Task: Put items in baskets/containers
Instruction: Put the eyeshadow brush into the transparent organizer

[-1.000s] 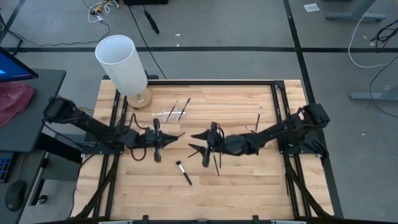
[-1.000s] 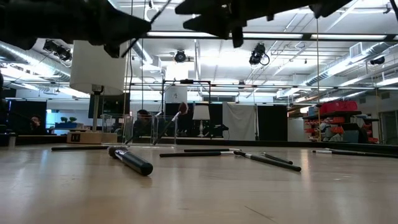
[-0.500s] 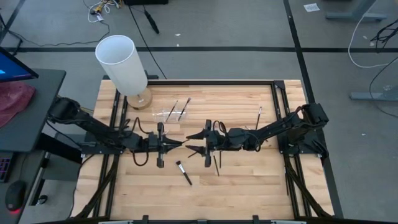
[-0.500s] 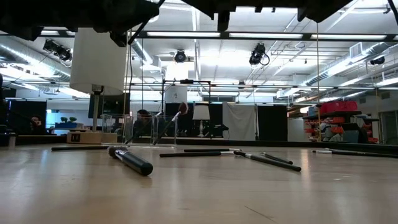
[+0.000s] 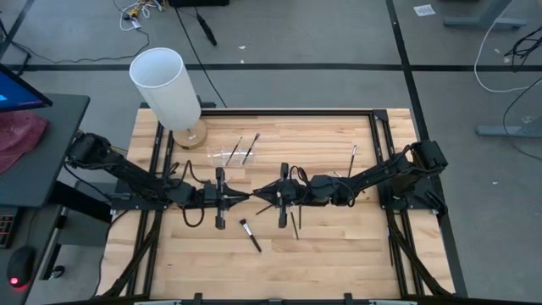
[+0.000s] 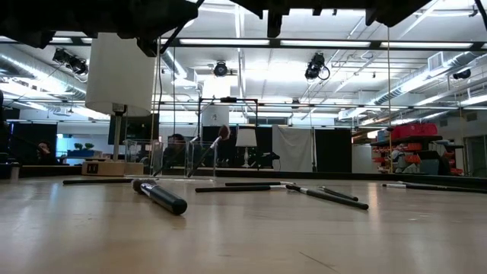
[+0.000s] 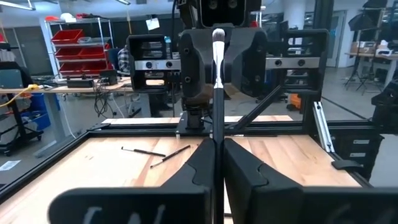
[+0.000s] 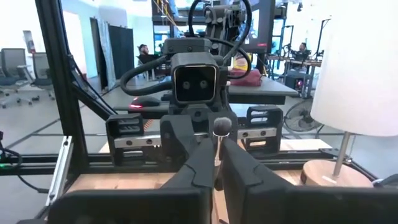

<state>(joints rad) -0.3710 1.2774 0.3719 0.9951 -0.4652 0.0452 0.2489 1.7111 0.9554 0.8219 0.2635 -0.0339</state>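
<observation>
A: Since a second ago the right gripper point(image 5: 264, 196) has closed its wide-spread fingers, meeting the left gripper point(image 5: 240, 197) tip to tip above the table's middle.

B: And the thin dark-handled makeup brush point(image 7: 217, 93)?

A: Pinched between both closed pairs of fingers, above the wooden table point(image 5: 339, 254). The clear low plastic holder point(image 5: 230, 156) sits near the far edge, beside the tall white cylinder point(image 5: 166, 85); loose brushes point(image 5: 250, 234) lie towards the near edge.

B: The risk?

A: If either lets go before the other grips firmly, I'd expect the brush to slip and fall.
</observation>
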